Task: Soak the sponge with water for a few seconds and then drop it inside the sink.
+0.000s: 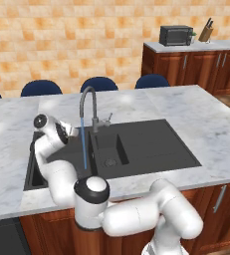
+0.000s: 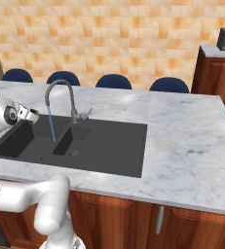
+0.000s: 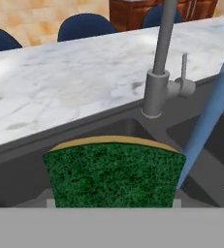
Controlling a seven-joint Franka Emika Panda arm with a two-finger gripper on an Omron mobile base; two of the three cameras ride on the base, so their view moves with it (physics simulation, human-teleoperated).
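Left base view: the water [image 1: 84, 147] falls into the sink [image 1: 151, 147] near its left end.

Right base view: the gripper [image 2: 32, 115], beside the stream, hangs over the left basin.

Hand view: it is clamped on the sponge [image 3: 114, 174], whose edge stops just short of the stream, so it may stay dry.

Marble counter [image 1: 201, 124] carries the dark sink [image 1: 151, 149].

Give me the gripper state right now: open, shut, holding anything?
Gripper: shut on the sponge, held over the sink close beside the water stream.
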